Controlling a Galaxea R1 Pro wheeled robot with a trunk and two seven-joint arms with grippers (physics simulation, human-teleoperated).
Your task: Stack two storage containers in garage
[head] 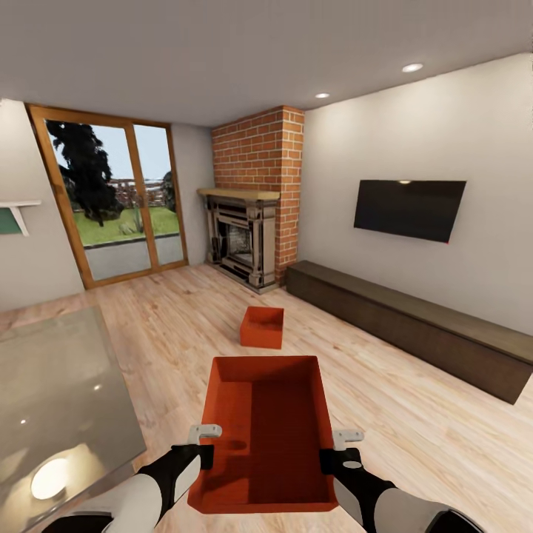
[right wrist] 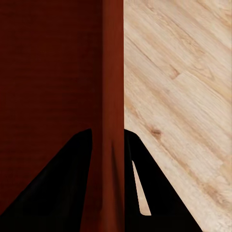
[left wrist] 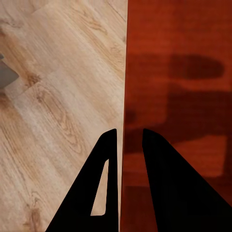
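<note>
Low in the centre of the head view, the near tub (head: 270, 437) sits between both arms, its open top facing up. Open wood floor (head: 414, 414) spreads to the right toward the long dark cabinet (head: 414, 326) and ahead to the brick fireplace (head: 255, 200); a glass table (head: 59, 392) crowds the lower left. The second tub (head: 262, 326) lies on the floor at mid-frame, well apart. The left gripper (left wrist: 124, 145) is clamped on the near tub's left wall, one finger on each side. The right gripper (right wrist: 113, 145) pinches the right wall the same way.
</note>
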